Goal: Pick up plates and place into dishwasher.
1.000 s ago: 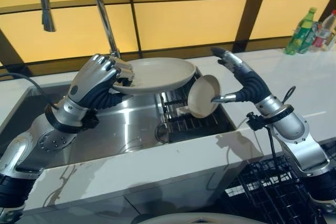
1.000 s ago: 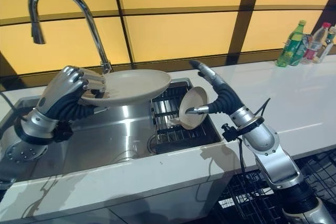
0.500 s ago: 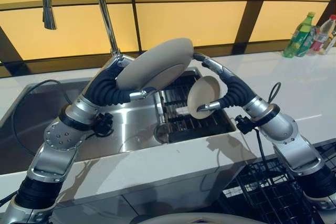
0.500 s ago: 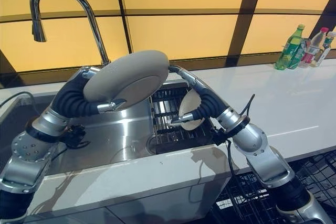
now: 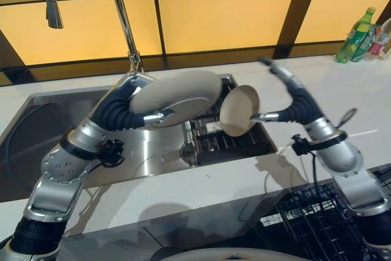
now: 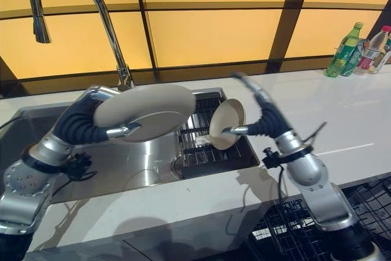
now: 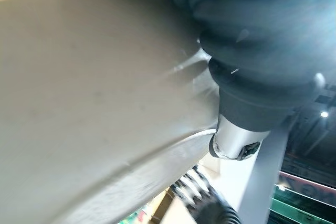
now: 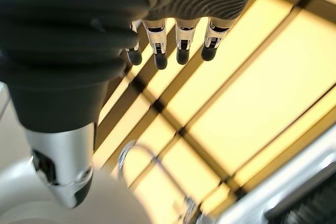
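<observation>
Amber-panelled wall behind the steel sink [image 5: 55, 126]: above it, the left hand [image 5: 131, 105] clamps the large beige plate [image 5: 177, 93] tilted, likely for racking; beside, the right hand [image 5: 287, 99], fingers spread, holds nothing, its thumb in front of the small beige plate [image 5: 238, 111].

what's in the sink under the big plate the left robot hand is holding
Under the big plate lie the bare steel sink and part of a dark rack. The plate hides whatever is directly beneath.

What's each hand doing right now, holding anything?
Left hand: shut on the large plate.
Right hand: open, empty, thumb clear of the small plate.
</observation>
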Robot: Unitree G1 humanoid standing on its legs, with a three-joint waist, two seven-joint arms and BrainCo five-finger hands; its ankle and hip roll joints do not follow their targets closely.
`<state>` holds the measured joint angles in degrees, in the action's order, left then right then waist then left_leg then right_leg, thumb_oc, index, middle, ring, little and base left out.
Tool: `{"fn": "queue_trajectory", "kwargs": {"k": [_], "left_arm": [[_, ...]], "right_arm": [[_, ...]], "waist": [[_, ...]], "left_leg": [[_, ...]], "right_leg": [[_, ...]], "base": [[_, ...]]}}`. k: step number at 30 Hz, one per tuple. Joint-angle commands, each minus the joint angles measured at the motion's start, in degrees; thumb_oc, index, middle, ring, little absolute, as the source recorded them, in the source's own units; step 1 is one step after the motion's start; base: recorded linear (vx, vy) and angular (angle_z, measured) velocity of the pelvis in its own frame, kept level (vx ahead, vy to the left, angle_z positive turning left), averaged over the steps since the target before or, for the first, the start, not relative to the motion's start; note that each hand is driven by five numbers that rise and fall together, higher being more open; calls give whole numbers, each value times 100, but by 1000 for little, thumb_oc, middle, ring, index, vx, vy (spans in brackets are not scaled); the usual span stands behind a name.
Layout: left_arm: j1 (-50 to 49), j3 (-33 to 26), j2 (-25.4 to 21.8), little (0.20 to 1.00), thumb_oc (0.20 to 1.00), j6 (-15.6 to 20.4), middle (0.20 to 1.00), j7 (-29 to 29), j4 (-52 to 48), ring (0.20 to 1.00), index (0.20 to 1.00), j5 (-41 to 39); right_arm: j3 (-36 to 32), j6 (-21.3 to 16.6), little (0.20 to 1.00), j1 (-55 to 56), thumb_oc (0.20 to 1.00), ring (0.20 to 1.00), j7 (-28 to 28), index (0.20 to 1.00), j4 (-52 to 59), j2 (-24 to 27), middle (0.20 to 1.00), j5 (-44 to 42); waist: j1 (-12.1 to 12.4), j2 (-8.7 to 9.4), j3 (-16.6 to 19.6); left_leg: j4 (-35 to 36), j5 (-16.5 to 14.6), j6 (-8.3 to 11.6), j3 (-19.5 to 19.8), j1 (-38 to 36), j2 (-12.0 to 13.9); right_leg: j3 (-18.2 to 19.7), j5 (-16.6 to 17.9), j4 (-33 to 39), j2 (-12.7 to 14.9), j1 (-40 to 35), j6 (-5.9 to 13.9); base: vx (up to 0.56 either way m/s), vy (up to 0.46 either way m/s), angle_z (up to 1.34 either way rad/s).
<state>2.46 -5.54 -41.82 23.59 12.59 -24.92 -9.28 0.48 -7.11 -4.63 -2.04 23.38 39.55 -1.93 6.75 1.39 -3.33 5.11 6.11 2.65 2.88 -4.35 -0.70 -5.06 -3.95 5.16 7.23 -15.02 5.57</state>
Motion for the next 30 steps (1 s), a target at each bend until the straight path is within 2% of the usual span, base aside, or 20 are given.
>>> {"fn": "queue_trajectory", "kwargs": {"k": [1, 7, 10, 12, 15, 16, 19, 24, 30], "left_arm": [[221, -76, -141, 200, 200, 296, 200, -132, 52, 200, 200, -101], [334, -9, -163, 200, 200, 230, 200, -77, 125, 200, 200, -47], [309, -66, -218, 200, 200, 280, 200, -17, 125, 200, 200, -147], [317, -79, -233, 200, 200, 288, 200, 18, 89, 200, 200, -203], [414, -12, -226, 200, 200, 276, 200, 76, 64, 200, 200, -260], [555, 121, -189, 200, 200, 165, 200, 184, 10, 200, 200, -438], [796, 400, -47, 200, 200, 160, 200, 554, -19, 200, 200, -717], [1291, 1075, 94, 200, 200, -72, 200, 1257, -162, 200, 200, -1163], [1563, 1326, 143, 200, 200, -201, 200, 1525, -245, 200, 200, -1561]], "right_arm": [[-241, -346, 1000, -201, 1000, 1000, -236, 1000, 120, 48, 1000, -174], [-361, -347, 1000, -208, 1000, 1000, -654, 1000, 12, 11, 1000, -210], [-524, -403, 1000, -181, 1000, 1000, -746, 1000, -47, -7, 1000, -521], [-535, -428, 1000, -187, 1000, 1000, -557, 1000, -19, -60, 1000, -740], [-358, -415, 1000, -245, 1000, 1000, 26, 1000, 82, -119, 1000, -1101], [-67, -329, 1000, -372, 1000, 1000, 594, 1000, 217, -202, 1000, -1509], [535, -169, 1000, -672, 1000, 1000, 1321, 1000, 398, -366, 1000, -1924], [1309, 9, 1000, -1324, 1000, 1000, 1685, 1000, 412, -497, 1000, -2216], [1658, 193, 1000, -1579, 1000, 1000, 2019, 1000, 448, -614, 1000, -2448]], "waist": [[9, -147, 272], [-13, -163, 294], [-21, -169, 305], [-26, -177, 310], [-17, -181, 321], [1, -174, 329], [56, -155, 346], [124, -122, 372], [151, -102, 410]], "left_leg": [[-11, -950, -230, -65, -498, -122], [-11, -960, -235, -173, -520, -100], [-14, -960, -251, -153, -497, -105], [-20, -960, -261, -125, -480, -116], [-32, -953, -266, -84, -456, -130], [-42, -950, -260, -72, -444, -135], [-54, -946, -244, -63, -442, -136], [-52, -987, -231, -46, -507, -133], [-64, -988, -250, -20, -507, -157]], "right_leg": [[-366, 365, -27, -204, 660, 2], [-482, 361, -61, -150, 649, 13], [-465, 351, -75, -155, 663, 11], [-431, 342, -90, -166, 681, 10], [-393, 343, -85, -175, 695, 5], [-394, 345, -73, -166, 695, 5], [-422, 352, -50, -146, 670, 4], [-474, 313, -21, -144, 564, -4], [-456, 304, -35, -156, 555, -27]], "base": [[0, 0, 0], [0, 0, 0], [0, 0, 0], [0, 0, 0], [0, 0, 0], [0, 0, 0], [16, 0, 0], [43, -2, 1], [8, 2, 1]]}}
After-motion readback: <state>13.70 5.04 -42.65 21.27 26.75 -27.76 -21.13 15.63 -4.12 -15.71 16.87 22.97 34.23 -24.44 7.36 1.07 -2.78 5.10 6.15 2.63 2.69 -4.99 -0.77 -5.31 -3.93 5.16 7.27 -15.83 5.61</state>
